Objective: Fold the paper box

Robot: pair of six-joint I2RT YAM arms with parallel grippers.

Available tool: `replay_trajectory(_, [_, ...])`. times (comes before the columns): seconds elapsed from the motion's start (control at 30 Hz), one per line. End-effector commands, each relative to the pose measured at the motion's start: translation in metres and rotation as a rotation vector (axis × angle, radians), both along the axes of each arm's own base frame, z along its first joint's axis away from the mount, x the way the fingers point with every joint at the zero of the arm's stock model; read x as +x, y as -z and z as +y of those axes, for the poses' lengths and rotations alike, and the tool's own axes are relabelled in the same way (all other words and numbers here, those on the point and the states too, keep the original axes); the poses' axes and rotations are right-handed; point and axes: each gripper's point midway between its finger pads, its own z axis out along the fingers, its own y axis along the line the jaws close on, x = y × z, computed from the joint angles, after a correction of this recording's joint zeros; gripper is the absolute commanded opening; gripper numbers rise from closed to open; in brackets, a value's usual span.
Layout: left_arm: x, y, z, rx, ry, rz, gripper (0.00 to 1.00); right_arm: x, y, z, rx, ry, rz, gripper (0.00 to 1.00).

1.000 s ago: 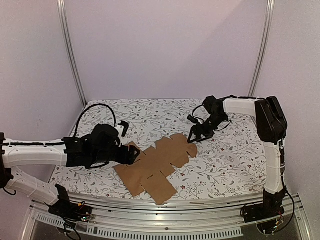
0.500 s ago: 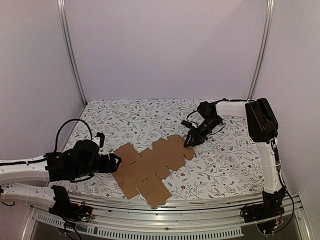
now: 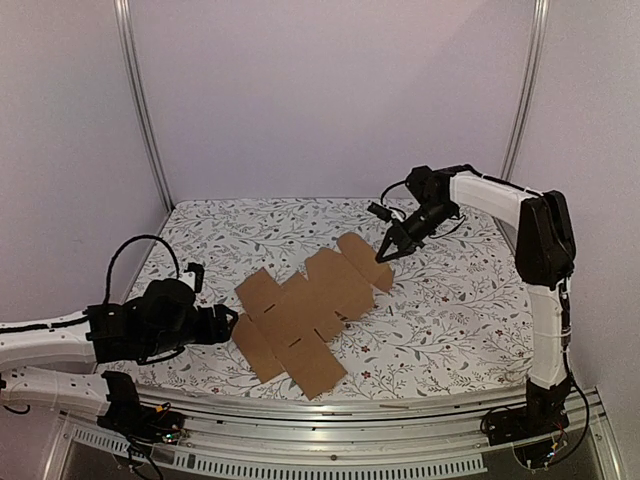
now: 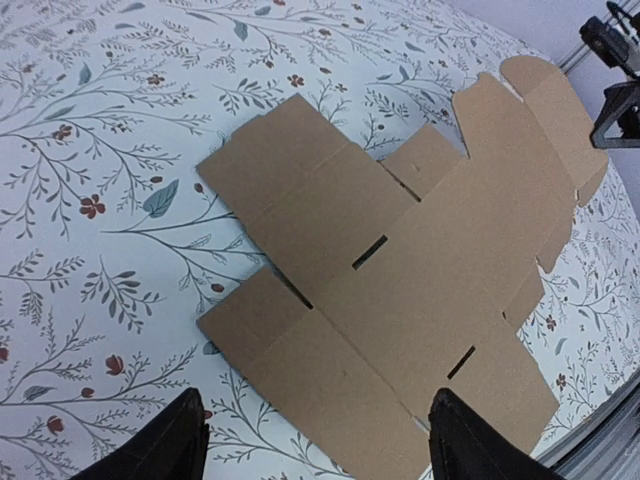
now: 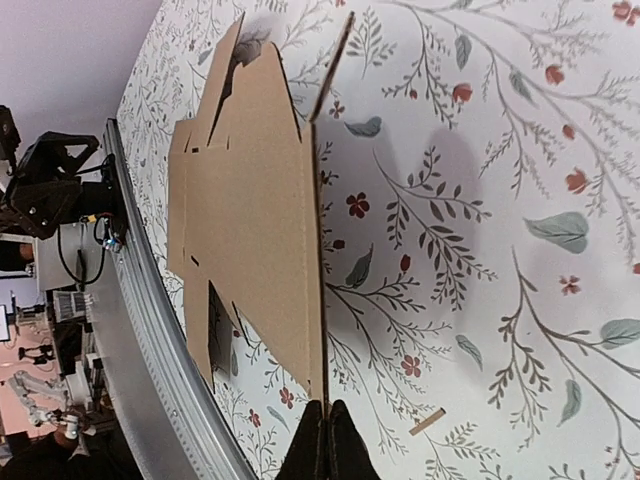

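Note:
The paper box is a flat brown die-cut sheet with flaps and slits, lying mid-table on the floral cloth. My right gripper is shut on the edge of its far right flap, and that end is lifted off the cloth. In the right wrist view the sheet runs edge-on away from the pinched jaws of the right gripper. My left gripper hovers open just left of the sheet. In the left wrist view the sheet lies ahead of the left gripper, nothing held between its fingers.
A metal rail runs along the table's near edge, close to the sheet's front corner. A small tan sliver lies on the cloth near the right gripper. Walls and two upright posts close the back.
The right gripper closed onto the sheet's far right flap and raised it, shifting the sheet. The left arm drew back left off the sheet, then stayed still.

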Motion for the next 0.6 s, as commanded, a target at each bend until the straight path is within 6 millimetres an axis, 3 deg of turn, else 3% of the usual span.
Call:
replay_trajectory(0.0, [0.006, -0.014, 0.006, 0.009, -0.025, -0.045, 0.76, 0.021, -0.085, -0.02, 0.006, 0.015, -0.273, 0.0])
replay_trajectory(0.37, [0.009, -0.015, 0.008, 0.005, -0.049, -0.056, 0.77, 0.052, -0.179, -0.055, -0.14, 0.044, -0.745, 0.0])
replay_trajectory(0.57, [0.011, -0.016, 0.007, 0.005, -0.054, -0.062, 0.77, 0.057, -0.23, -0.069, -0.174, 0.079, -0.968, 0.0])
